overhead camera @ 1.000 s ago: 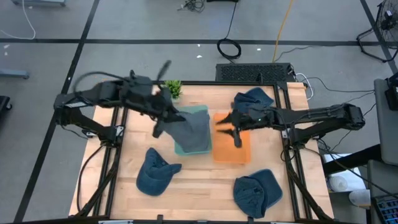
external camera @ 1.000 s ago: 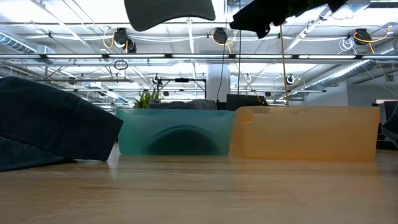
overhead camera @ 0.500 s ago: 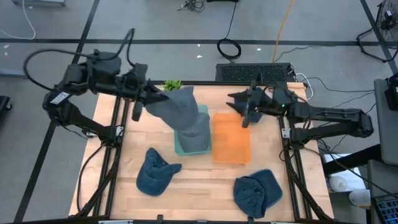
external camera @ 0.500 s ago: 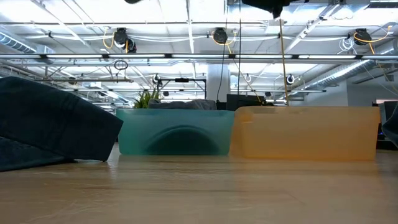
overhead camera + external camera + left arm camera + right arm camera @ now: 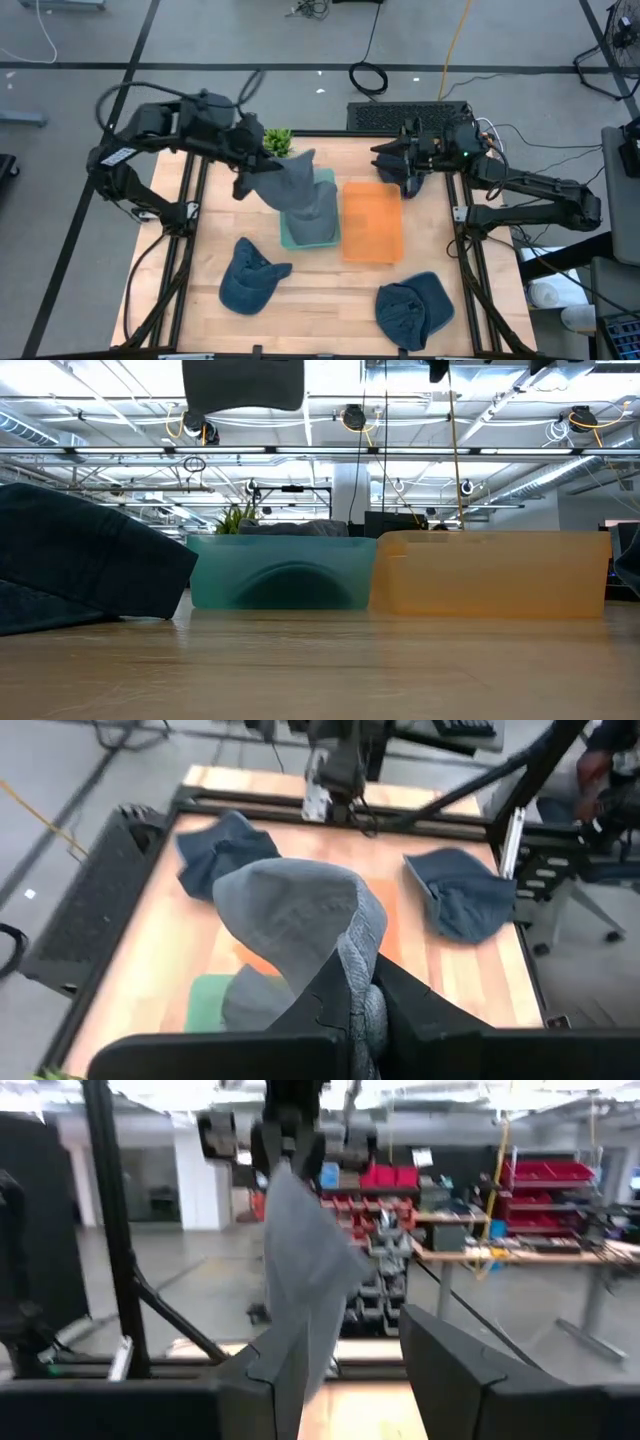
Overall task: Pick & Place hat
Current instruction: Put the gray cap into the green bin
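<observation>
While raised above the counter's rear left, the left gripper is clenched on a grey hat, which drapes down toward the teal bin. Right gripper hovers over the rear right beside the orange bin, jaws partly apart, holding nothing. The left wrist view shows the fingers pinching the cloth; the low view catches just the hat's hanging edge.
</observation>
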